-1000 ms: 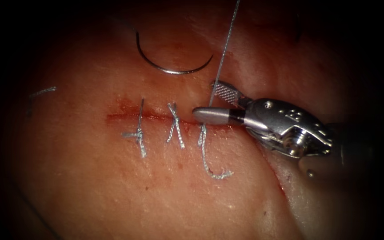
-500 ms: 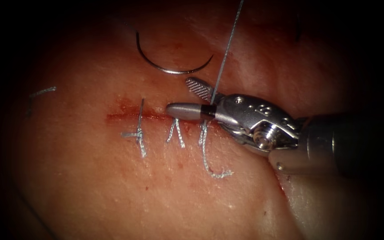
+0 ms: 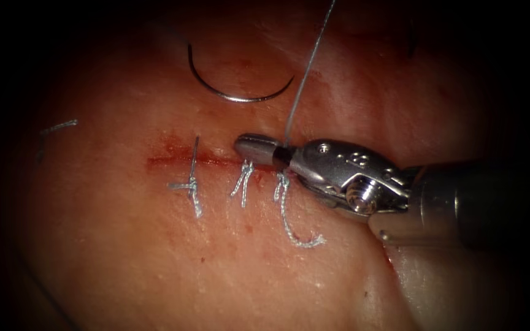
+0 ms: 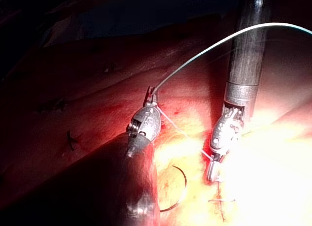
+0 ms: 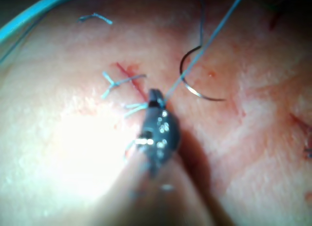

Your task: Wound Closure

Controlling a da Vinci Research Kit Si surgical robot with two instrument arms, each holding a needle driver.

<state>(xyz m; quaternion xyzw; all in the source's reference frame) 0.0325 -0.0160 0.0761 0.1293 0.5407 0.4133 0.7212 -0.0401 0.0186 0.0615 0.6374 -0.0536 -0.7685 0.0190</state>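
The right tool (image 3: 245, 144) lies along the cut (image 3: 173, 161), its jaws shut on the thread (image 3: 305, 73) just above the rightmost stitch (image 3: 282, 184). From there the thread rises taut out of the top of the endoscope view. The left tool (image 4: 152, 94) is shut on the same thread (image 4: 204, 48) higher up, and a strand runs from it down to the right tool (image 4: 210, 173). The curved needle (image 3: 240, 97) lies free on the tissue beyond the cut, held by neither tool and not in the tissue; it is also seen as the needle (image 5: 195, 87).
Two more tied stitches (image 3: 192, 184) (image 3: 242, 181) cross the cut to the left. A curled thread tail (image 3: 302, 239) lies below the rightmost stitch. A loose cut end of thread (image 3: 56, 127) rests on the tissue far left. The right tool's shaft (image 3: 473, 202) covers the right side.
The right tool moved left along the cut with open jaws until the thread stood between them. The jaws then closed on it.
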